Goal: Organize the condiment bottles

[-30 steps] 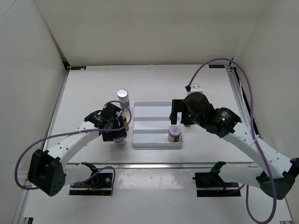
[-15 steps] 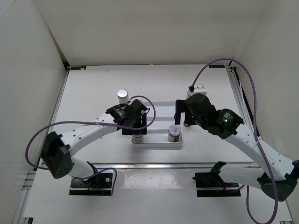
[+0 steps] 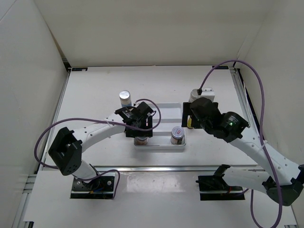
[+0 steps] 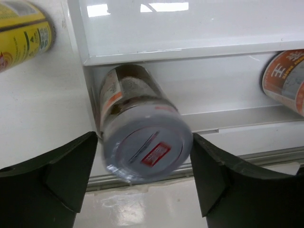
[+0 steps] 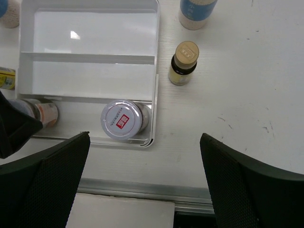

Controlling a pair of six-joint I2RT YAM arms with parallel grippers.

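Left red jar (image 4: 142,147) between the left gripper's fingers, at the left end of the tray's (image 5: 90,31) near compartment.
The jar was tilted, its silver lid toward the wrist camera, with a finger on either side of it: jaws wide, opening to release it. The right red jar (image 5: 122,121) stood upright at the right end of the same compartment, and the tray's other two compartments held nothing. The left yellow bottle (image 4: 23,31) sat on the table (image 5: 237,95) just left of the tray. The right yellow bottle (image 5: 183,64) stood just right of it, with the right white jar (image 5: 197,12) beyond. The left white jar (image 3: 125,98) stood off the tray's far-left corner. The right gripper (image 5: 145,137) hung just right of the tray, jaws wide, holding nothing.
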